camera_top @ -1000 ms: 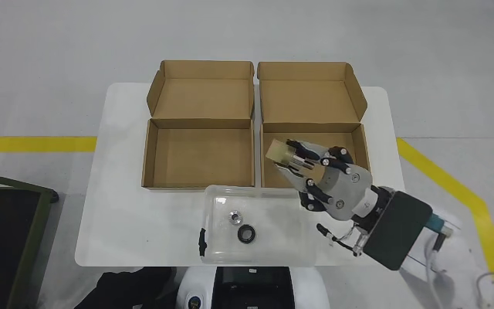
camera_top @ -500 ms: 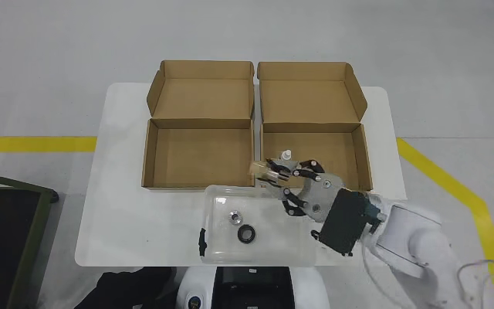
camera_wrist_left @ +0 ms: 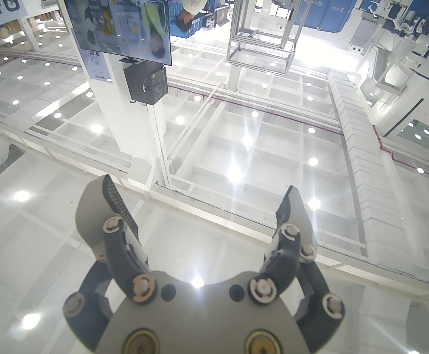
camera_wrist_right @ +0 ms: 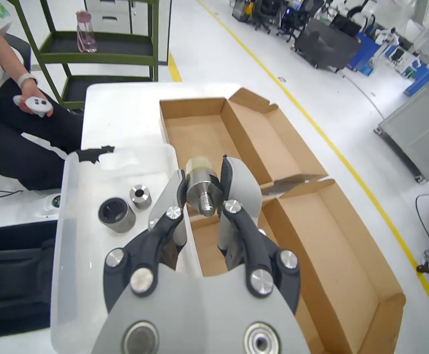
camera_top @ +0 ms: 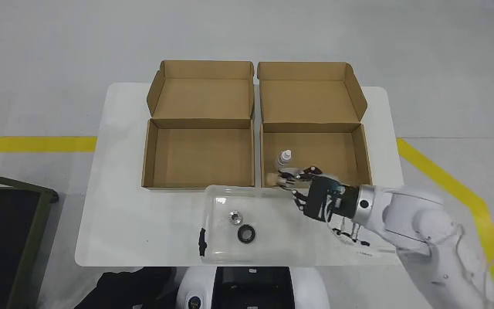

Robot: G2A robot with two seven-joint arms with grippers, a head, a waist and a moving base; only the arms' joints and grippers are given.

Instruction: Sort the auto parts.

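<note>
Right end effector [camera_wrist_right: 203, 179] clamps a threaded steel stud [camera_wrist_right: 200, 189] by its wide collar, above the near-left corner of the right cardboard box [camera_top: 363, 166], just beside the clear bin [camera_top: 207, 224]. Likely dense, rigid, slick metal, so the collar is a better hold than the threads. Left end effector [camera_wrist_left: 198, 189] gapes open, empty.

A yellow line [camera_top: 46, 144] crosses the grey floor [camera_top: 69, 46]. A green shelving rack [camera_wrist_right: 97, 57] holds a pink bottle [camera_wrist_right: 85, 32]. Round lights [camera_wrist_left: 247, 140] dot the white gridded ceiling [camera_wrist_left: 268, 110].
</note>
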